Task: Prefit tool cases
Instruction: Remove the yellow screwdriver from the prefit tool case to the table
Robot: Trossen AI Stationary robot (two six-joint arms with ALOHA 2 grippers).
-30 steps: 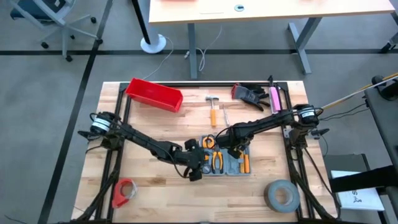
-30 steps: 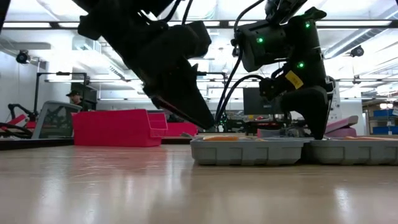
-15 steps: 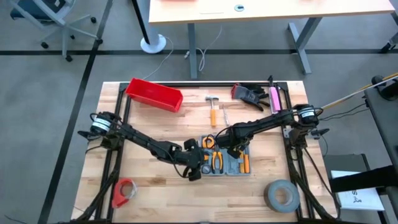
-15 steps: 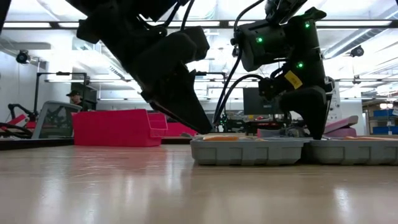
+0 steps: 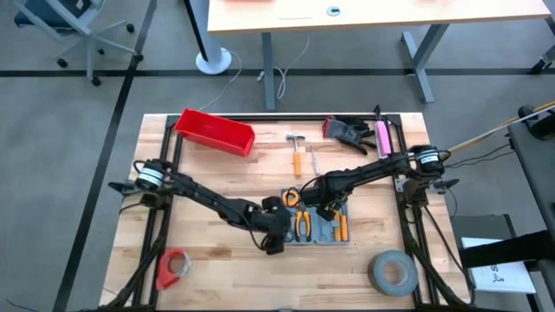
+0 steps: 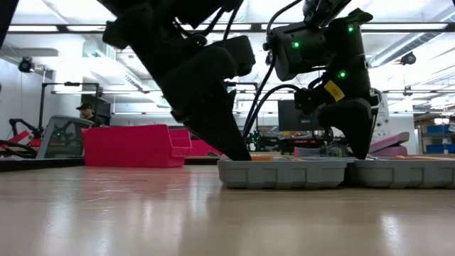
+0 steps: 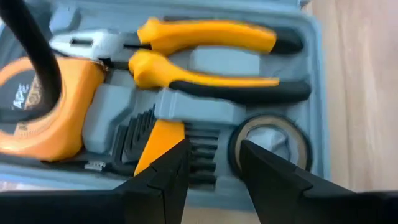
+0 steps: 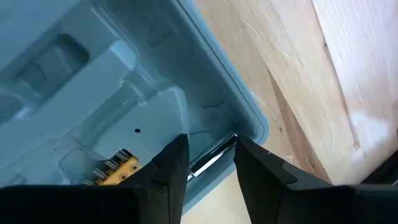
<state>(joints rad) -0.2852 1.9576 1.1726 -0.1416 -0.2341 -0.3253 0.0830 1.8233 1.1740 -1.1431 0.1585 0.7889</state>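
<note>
Tool case, grey-blue and lying open, sits just below the middle of the high view on the wooden bench. Its moulded recesses hold orange-handled pliers, an orange tape measure, a set of dark hex keys and a roll of tape.

Left gripper is at the case's left edge, its fingers slightly spread with nothing between them, poised over the hex keys and the tape roll in the wrist view. Right gripper stands over a corner of the case; its fingers are also a little apart, and a thin metal rod lies between the tips, though I cannot tell whether they pinch it.

Toward the upper left sits a red bin; a hammer lies above the case, black gloves at upper right. A grey tape roll rests lower right, a red roll lower left.
</note>
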